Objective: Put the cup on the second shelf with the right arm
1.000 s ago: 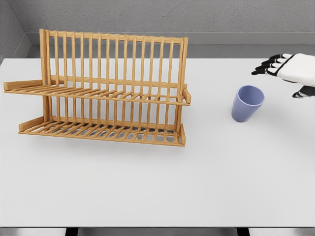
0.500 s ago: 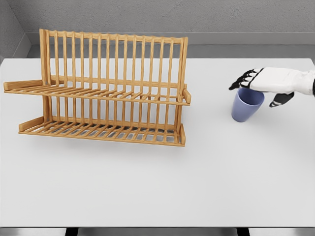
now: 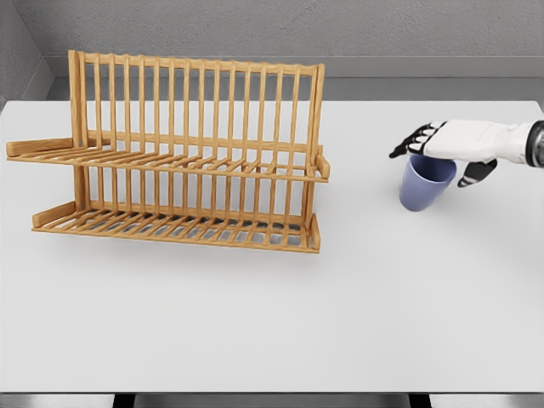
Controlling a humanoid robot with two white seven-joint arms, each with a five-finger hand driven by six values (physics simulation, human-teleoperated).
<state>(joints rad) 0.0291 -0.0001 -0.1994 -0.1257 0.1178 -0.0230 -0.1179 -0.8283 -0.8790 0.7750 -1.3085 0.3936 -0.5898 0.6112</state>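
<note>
A blue cup (image 3: 422, 188) stands upright on the white table (image 3: 272, 323), right of the wooden two-tier rack (image 3: 178, 153). My right hand (image 3: 438, 153) comes in from the right edge and hovers flat over the cup's rim, hiding part of the opening. Its fingers (image 3: 411, 142) reach out to the left past the rim and the thumb (image 3: 473, 172) hangs down on the cup's right side. The hand is open and holds nothing. The rack's upper shelf (image 3: 170, 161) and lower shelf (image 3: 174, 228) carry nothing. The left arm does not show.
The rack fills the left half of the table, its near right corner about a hand's width from the cup. A grey wall runs behind the table's far edge (image 3: 272, 102).
My right hand has moved left and slightly down from the right edge until it covers the cup's rim. The cup and the rack have not moved.
</note>
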